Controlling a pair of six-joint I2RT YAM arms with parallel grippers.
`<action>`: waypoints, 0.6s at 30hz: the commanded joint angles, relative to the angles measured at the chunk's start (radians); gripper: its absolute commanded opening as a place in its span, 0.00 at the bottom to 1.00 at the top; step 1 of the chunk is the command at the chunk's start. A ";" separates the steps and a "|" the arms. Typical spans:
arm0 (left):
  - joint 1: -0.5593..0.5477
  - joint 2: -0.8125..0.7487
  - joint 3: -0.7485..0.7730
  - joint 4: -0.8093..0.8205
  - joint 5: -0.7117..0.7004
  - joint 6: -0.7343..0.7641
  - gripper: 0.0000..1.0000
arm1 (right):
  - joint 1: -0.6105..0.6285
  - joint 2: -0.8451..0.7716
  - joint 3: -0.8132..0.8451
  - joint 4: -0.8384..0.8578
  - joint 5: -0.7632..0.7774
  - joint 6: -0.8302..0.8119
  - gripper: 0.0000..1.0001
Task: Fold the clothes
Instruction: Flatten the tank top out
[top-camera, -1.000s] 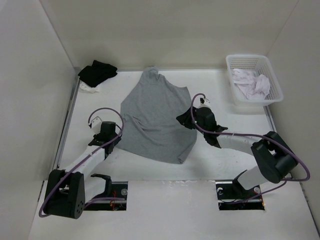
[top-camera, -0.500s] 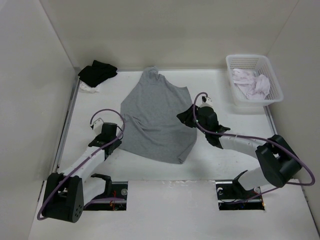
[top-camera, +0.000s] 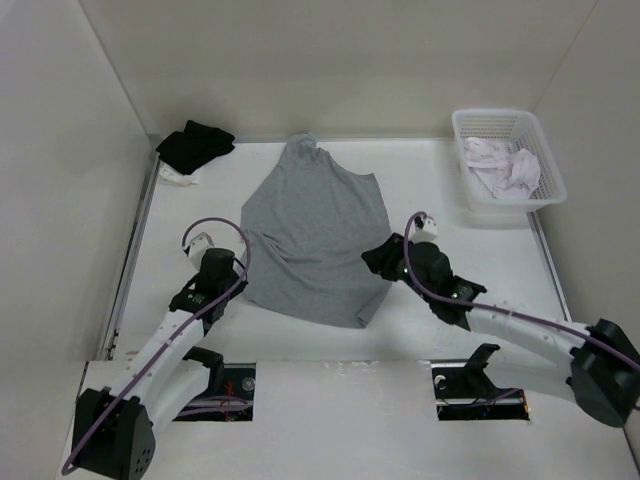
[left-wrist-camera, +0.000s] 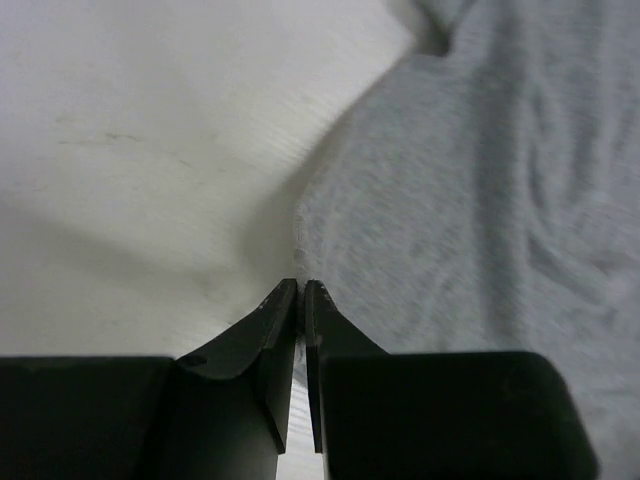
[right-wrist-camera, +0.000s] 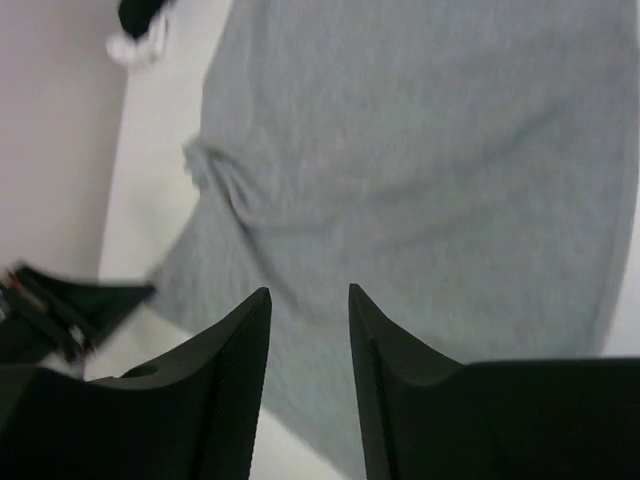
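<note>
The clothes, a heather-grey tank top (top-camera: 315, 235), lie spread flat mid-table, neck toward the far wall. My left gripper (top-camera: 236, 274) sits at the top's left edge. In the left wrist view its jaws (left-wrist-camera: 301, 284) are nearly closed right at the fabric's edge (left-wrist-camera: 480, 200), not yet shut on the clothes. My right gripper (top-camera: 373, 257) hovers over the lower right part of the top. Its fingers (right-wrist-camera: 308, 292) stand apart with only grey fabric (right-wrist-camera: 420, 150) behind them and nothing between them.
A black garment (top-camera: 193, 143) lies on a white piece at the far left corner. A white basket (top-camera: 500, 115) at the far right holds a white-pinkish cloth (top-camera: 505, 165). White walls close in the table on three sides.
The left jaws have nearly closed at the top's left edge. The right arm has pulled back toward the near side along the top's right edge, and its jaws have opened wider.
</note>
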 joint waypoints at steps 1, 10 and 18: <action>-0.066 -0.090 0.032 0.002 0.004 0.006 0.06 | 0.124 -0.161 -0.070 -0.247 0.176 0.010 0.40; -0.216 -0.186 0.018 0.075 -0.021 0.007 0.06 | 0.363 -0.292 -0.168 -0.544 0.248 0.310 0.34; -0.238 -0.202 -0.028 0.151 0.027 0.032 0.07 | 0.373 -0.180 -0.203 -0.405 0.236 0.443 0.43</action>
